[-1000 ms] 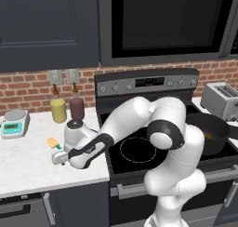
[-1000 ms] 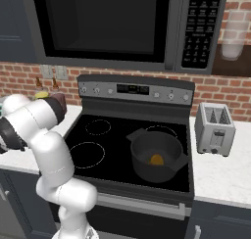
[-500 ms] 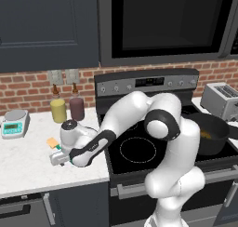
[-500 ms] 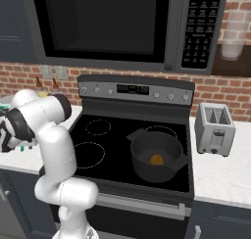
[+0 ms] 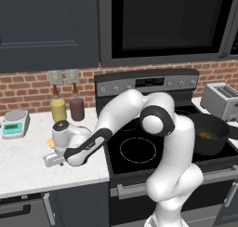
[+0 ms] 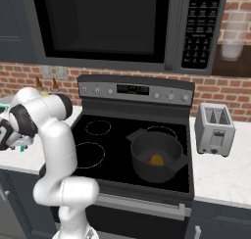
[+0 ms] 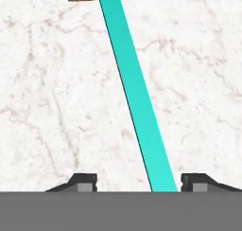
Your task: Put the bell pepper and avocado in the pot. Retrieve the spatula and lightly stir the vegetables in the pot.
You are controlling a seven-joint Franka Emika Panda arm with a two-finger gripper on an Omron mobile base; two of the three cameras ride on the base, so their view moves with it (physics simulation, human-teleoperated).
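Risk first: the spatula does not lie centred in your grasp. Its teal handle runs away from the hand at a slant and passes much nearer one fingertip than the other, so if you close as you are, that nearer finger is likely to meet it first and shove it sideways across the marble counter, or pinch only an edge and let it twist out on the lift. The handle lies flat on the stone; descend too far and the tips could jam against the counter.

Your gripper is spread wide and holding nothing, with the handle lying between the two tips and the yellow blade far ahead of them. In the left base view the arm is swung far out over the counter, elbow raised, hand low above the surface and pointing down at it.

The pot sits on the stove, well away from the hand, with something orange in its bottom; which vegetable that is, you cannot tell.
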